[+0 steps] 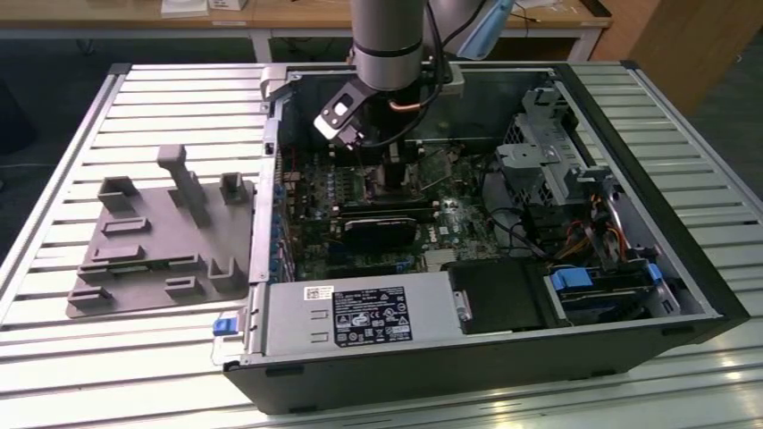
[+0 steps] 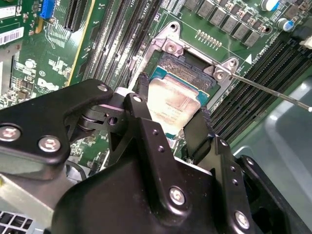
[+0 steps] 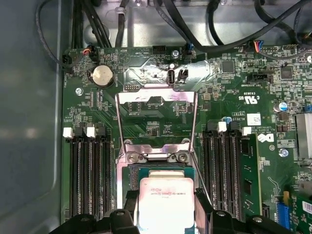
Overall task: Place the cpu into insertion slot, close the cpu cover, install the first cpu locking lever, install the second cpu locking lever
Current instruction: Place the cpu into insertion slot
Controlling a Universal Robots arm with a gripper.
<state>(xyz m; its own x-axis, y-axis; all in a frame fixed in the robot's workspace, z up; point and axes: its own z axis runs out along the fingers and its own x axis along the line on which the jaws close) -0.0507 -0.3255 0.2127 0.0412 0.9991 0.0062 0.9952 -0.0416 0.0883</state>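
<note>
End effector (image 2: pixel 173 103) clasping cpu (image 2: pixel 168 97), cpu cover (image 3: pixel 156 96) raised

The arm's hand (image 1: pixel 391 168) hangs inside the open computer case (image 1: pixel 477 380), a grey fixture (image 1: pixel 143 264) lying just beside it.

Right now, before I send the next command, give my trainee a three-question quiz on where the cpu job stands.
1. True or false: the cpu cover is closed down over the insertion slot.
2. What sits between the fingers of the gripper? A) a loose screw B) the cpu C) a cable plug
3. Fill in: in the exterior view, the grey fixture plate lies on the slatted table to the exterior view's ____ of the computer case.

Key:
1. False; the cover stands swung open, away from the slot.
2. B; the fingers flank the chip at the slot.
3. left
</note>
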